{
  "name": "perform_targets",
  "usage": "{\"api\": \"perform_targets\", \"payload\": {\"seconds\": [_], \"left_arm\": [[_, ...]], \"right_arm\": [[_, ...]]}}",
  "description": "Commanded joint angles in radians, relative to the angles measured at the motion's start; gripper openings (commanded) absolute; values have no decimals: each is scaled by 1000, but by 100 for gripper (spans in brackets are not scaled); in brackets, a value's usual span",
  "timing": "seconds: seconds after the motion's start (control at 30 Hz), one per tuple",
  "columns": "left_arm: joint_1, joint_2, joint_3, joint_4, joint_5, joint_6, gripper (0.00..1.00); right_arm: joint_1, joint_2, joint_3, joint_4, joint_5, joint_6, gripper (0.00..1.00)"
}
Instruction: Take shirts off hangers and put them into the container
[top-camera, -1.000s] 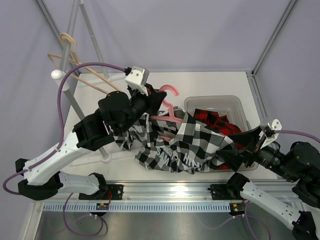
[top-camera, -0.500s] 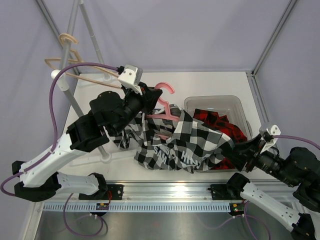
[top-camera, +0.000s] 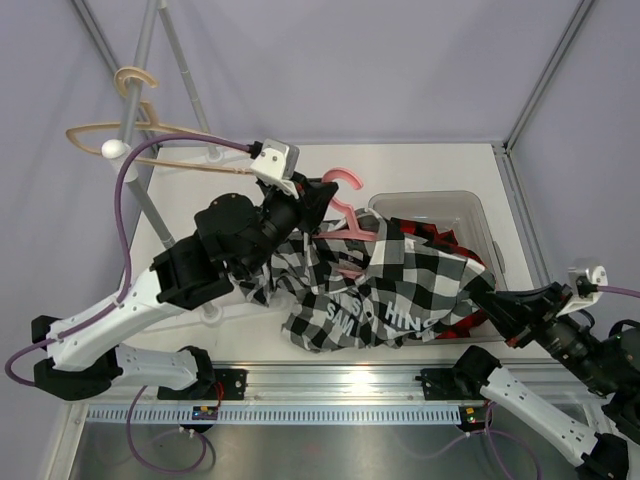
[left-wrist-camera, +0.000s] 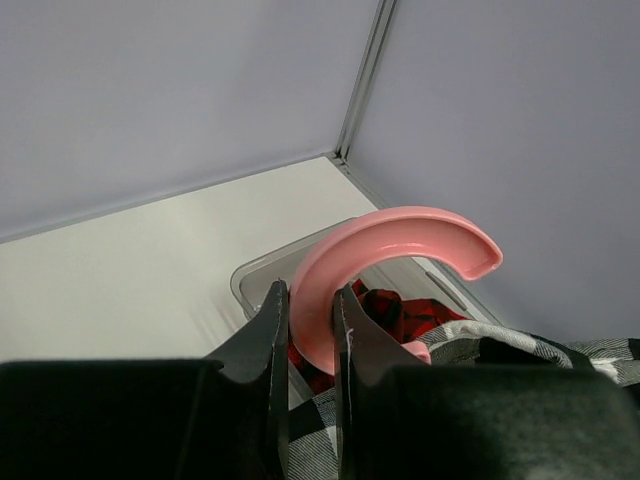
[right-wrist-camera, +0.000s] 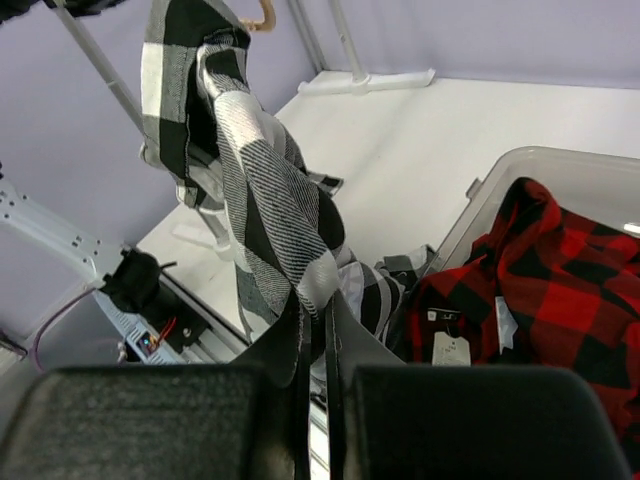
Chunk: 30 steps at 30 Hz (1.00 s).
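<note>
My left gripper (top-camera: 318, 196) (left-wrist-camera: 310, 312) is shut on the hook of the pink hanger (top-camera: 341, 181) (left-wrist-camera: 400, 235), held above the table left of the container. The black-and-white shirt (top-camera: 400, 290) (right-wrist-camera: 250, 150) still hangs from that hanger, with its white lettering facing up. My right gripper (top-camera: 492, 304) (right-wrist-camera: 318, 322) is shut on a fold of this shirt at its right edge, near the container's front corner. The red-and-black shirt (top-camera: 448, 238) (right-wrist-camera: 560, 270) (left-wrist-camera: 400, 310) lies inside the transparent container (top-camera: 425, 197) (right-wrist-camera: 520, 160) (left-wrist-camera: 262, 278).
A pale beige hanger (top-camera: 140, 135) hangs bare on the grey rack pole (top-camera: 150, 215) at the back left. The rack's white foot (top-camera: 210, 312) stands under the left arm. Frame posts (top-camera: 545, 75) mark the table's right rear corner.
My right gripper has shut on the black-and-white shirt and drawn it right, toward the near edge. The left gripper with the pink hanger shifted slightly. The beige hanger has swung left.
</note>
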Motion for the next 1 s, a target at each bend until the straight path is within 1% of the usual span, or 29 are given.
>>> {"api": "perform_targets", "payload": {"seconds": [0.0, 0.07, 0.13, 0.17, 0.27, 0.47, 0.57, 0.67, 0.7, 0.77, 0.8, 0.87, 0.9, 0.97], "left_arm": [[32, -18, 1, 217, -275, 160, 0], [37, -7, 10, 252, -310, 233, 0], [45, 7, 30, 280, -307, 289, 0], [49, 10, 36, 288, -307, 298, 0], [74, 21, 71, 289, -295, 327, 0], [100, 29, 112, 279, -243, 330, 0], [100, 29, 143, 256, -211, 314, 0], [100, 9, 160, 208, -178, 275, 0], [100, -4, 152, 202, -148, 258, 0], [100, -59, 128, 188, -102, 226, 0], [100, -79, 108, 177, -71, 188, 0], [100, -144, 79, 154, -45, 140, 0], [100, -171, 33, 153, -17, 127, 0], [100, -241, -8, 148, 15, 82, 0]], "right_arm": [[-14, -30, 110, -52, 177, 17, 0], [-54, -11, 158, -104, 209, 0, 0], [-94, -4, 187, -128, 229, -21, 0], [-134, 3, 196, -150, 238, -39, 0], [-198, 10, 227, -184, 264, -83, 0], [-206, -54, 193, -167, 332, -101, 0], [-206, -89, 152, -176, 395, -77, 0], [-205, -143, 124, -158, 509, -38, 0], [-206, -152, 118, -153, 566, -29, 0], [-205, -157, 112, -155, 652, 12, 0], [-206, -155, 103, -147, 722, 25, 0], [-206, -155, 95, -135, 776, 34, 0], [-206, -146, 84, -121, 822, 40, 0], [-206, -129, 69, -106, 858, 36, 0]]}}
